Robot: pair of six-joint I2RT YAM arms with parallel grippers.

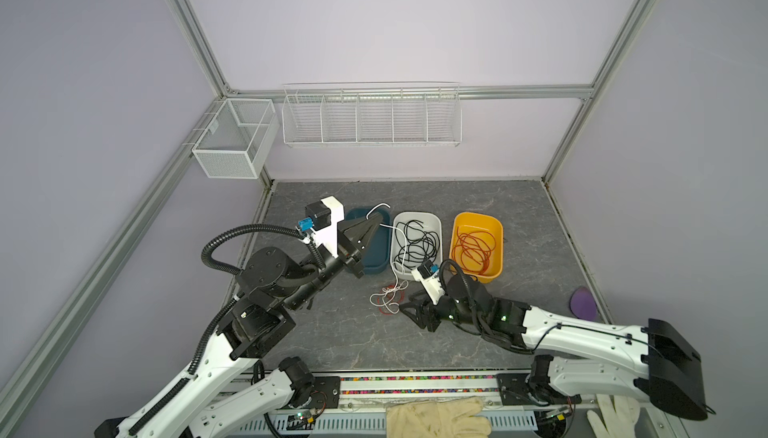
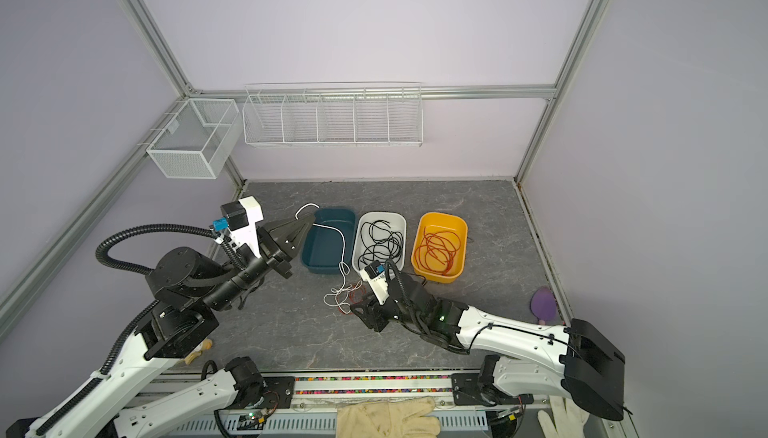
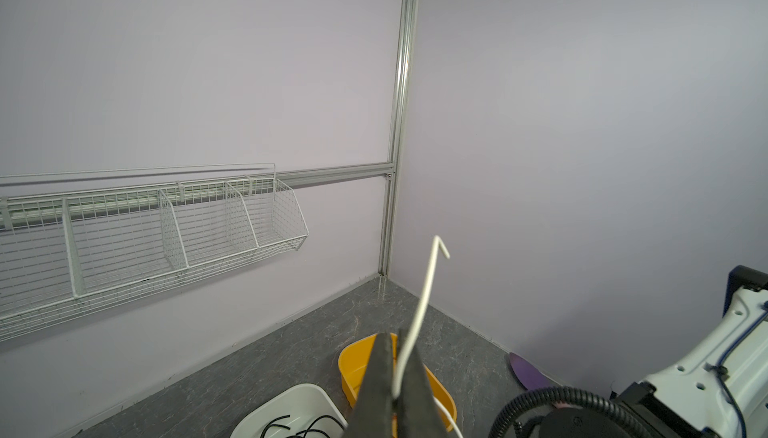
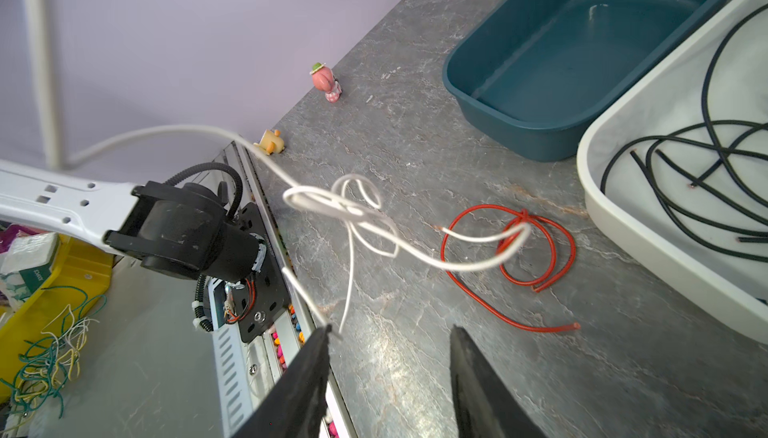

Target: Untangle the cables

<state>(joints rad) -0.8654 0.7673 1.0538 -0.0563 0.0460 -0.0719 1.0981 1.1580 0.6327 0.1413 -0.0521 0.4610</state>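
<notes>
Left gripper (image 1: 375, 222) pinches the white cable (image 3: 427, 282); it drops toward 6 o'clock into a tangle (image 1: 388, 301) with a red cable (image 4: 488, 207) on the table (image 1: 519, 207). Right gripper (image 4: 390, 332), at the tangle's 3 o'clock, stands half spread, empty. Black cables (image 1: 415, 249) lie in the white bin (image 1: 415, 214).

No text, label or number can be read anywhere.

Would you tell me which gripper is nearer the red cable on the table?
Right. The right gripper hangs open just beside the red cable; the left gripper is raised near the blue bin, pinching the white cable.
</notes>
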